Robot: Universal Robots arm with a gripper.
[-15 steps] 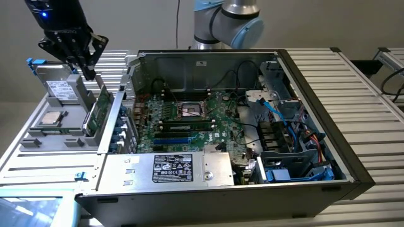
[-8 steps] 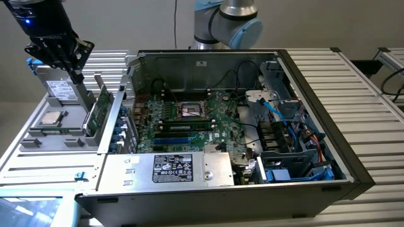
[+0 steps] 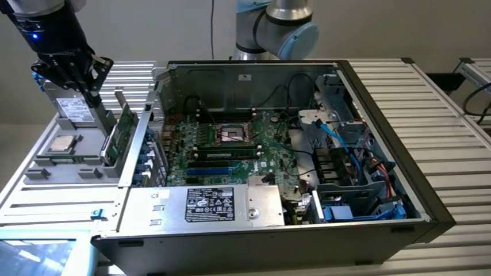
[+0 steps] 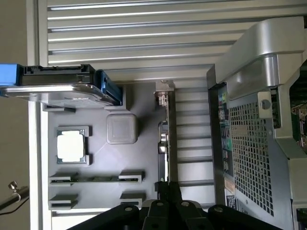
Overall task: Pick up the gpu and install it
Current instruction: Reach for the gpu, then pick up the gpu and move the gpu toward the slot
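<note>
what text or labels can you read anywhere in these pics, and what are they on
No text is legible.
power supply label: print too small to read.
drive label: white, print blurred, unreadable.

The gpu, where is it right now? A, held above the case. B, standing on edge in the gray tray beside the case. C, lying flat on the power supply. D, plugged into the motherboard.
B: the gpu stands on edge in the gray tray, on the exterior view's left of the open case.
</note>
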